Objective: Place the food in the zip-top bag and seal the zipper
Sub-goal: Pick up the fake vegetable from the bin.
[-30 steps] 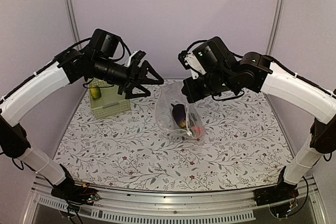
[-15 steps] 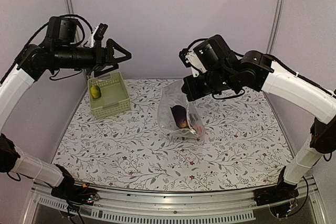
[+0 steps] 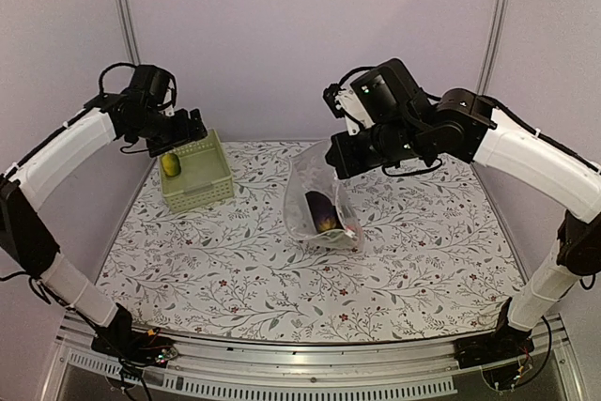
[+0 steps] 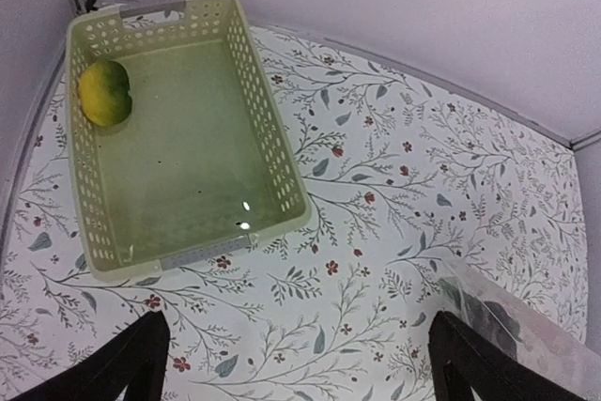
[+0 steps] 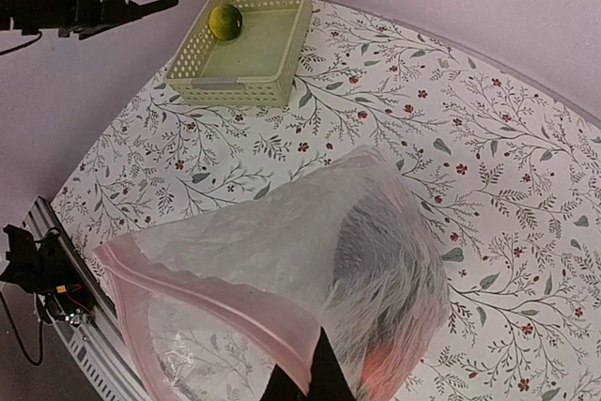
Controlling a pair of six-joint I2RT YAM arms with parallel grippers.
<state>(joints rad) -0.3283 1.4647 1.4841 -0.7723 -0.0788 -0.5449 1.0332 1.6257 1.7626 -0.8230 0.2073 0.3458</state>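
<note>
Zip-top bag (image 3: 315,196): hangs mid-table by its mouth, with the eggplant (image 3: 319,208) and a red piece (image 3: 349,230) inside; the zipper (image 5: 211,300) gapes unsealed.
Right gripper (image 5: 315,377): pinches the bag's mouth edge and holds it up.
Left gripper (image 4: 299,345): jaws spread and empty; it has swung from beside the bag mouth to above the basket (image 4: 272,129).
Far corner: one yellow-green piece (image 4: 103,91) lies in the basket.
Meaning: probably one more fetch before sealing.

A robot lab cell: plain lilac panels (image 3: 300,35) and aluminium posts (image 3: 123,7) enclosed a floral-covered table (image 3: 235,279), metal rail (image 3: 282,352) along its near edge.
</note>
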